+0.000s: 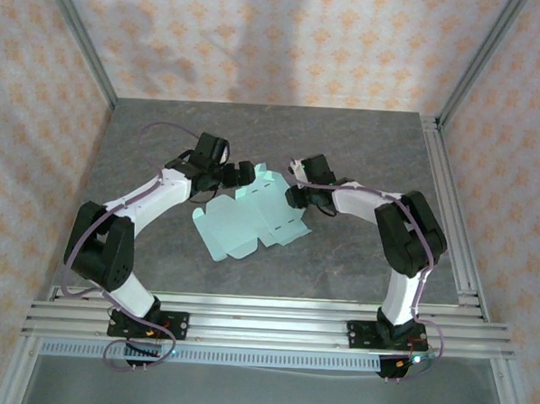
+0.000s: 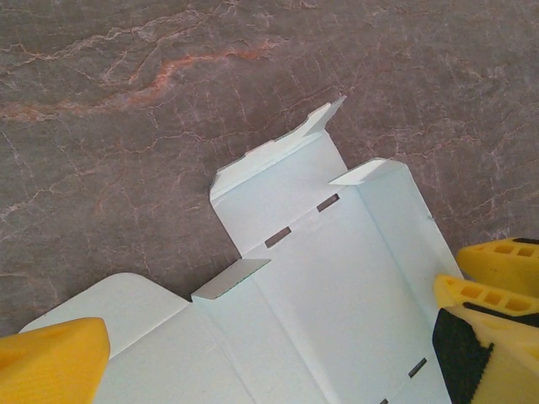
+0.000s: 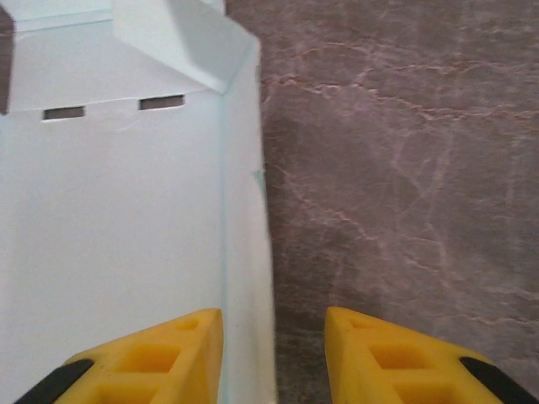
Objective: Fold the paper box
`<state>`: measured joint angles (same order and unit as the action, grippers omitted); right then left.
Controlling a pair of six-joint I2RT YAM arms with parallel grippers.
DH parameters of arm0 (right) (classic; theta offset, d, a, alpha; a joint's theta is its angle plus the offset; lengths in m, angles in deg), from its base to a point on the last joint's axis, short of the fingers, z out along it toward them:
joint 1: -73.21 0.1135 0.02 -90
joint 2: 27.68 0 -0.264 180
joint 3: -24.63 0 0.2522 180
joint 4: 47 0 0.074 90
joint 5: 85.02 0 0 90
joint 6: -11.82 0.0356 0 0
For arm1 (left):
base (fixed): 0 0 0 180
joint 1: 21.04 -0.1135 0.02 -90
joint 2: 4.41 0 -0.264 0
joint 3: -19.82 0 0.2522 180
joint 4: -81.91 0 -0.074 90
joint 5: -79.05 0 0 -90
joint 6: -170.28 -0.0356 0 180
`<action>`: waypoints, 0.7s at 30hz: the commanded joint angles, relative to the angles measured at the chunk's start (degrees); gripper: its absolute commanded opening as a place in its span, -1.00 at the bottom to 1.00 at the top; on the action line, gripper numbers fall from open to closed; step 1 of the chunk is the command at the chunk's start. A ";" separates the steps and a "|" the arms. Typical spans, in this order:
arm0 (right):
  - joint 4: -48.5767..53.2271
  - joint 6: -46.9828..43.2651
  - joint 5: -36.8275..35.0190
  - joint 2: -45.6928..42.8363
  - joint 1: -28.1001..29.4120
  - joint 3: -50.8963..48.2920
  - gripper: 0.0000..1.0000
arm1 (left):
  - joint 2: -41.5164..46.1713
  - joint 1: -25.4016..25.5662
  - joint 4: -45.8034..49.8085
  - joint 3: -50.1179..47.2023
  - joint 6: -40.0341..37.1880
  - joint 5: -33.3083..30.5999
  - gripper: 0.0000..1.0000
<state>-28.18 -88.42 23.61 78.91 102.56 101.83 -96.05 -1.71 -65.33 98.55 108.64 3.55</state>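
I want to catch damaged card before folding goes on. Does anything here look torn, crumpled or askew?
Nothing looks torn or crumpled. The paper box lies as a mostly flat sheet, slanted on the table. Its small flaps and one side wall stand partly up, which looks like folding, not damage.

The paper box (image 1: 247, 226) was thin, smooth, matt card. The counter (image 1: 363, 153) looked like dull, veined stone. The right fingers (image 3: 396, 362) were matt yellow moulded plastic.
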 commanded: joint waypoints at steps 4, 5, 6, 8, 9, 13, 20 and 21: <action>-3.24 0.92 3.95 1.43 -0.07 -0.24 -0.33 | -0.56 -0.56 0.66 -0.11 -1.47 -0.01 1.00; -3.09 0.92 4.19 1.84 -0.08 0.16 -0.35 | -0.56 -0.58 0.75 -0.02 -1.54 0.13 1.00; -3.04 0.92 4.50 2.22 -0.07 0.48 -0.38 | -0.56 -0.53 0.84 -0.02 -1.58 0.20 1.00; -2.96 0.63 4.83 2.63 -0.05 0.66 -0.43 | -0.28 -0.57 1.03 -0.09 -1.84 0.18 1.00; -2.62 0.22 4.83 2.82 -0.06 0.81 -0.45 | -0.21 -0.52 1.28 -0.11 -1.91 0.10 1.00; 0.33 -1.65 4.24 3.80 -0.16 1.91 -0.53 | -0.55 -0.52 2.08 0.25 -2.40 0.30 1.00; 1.18 -3.19 4.75 2.67 -0.12 1.95 -0.90 | -0.64 -0.54 1.92 0.46 -2.29 0.53 1.00; 1.21 -3.46 4.83 2.43 -0.15 1.95 -0.99 | -0.58 -0.57 1.91 0.50 -2.26 0.53 1.00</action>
<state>-28.53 -90.32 27.77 81.99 102.51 102.38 -96.07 -1.71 -64.56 98.55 107.19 3.77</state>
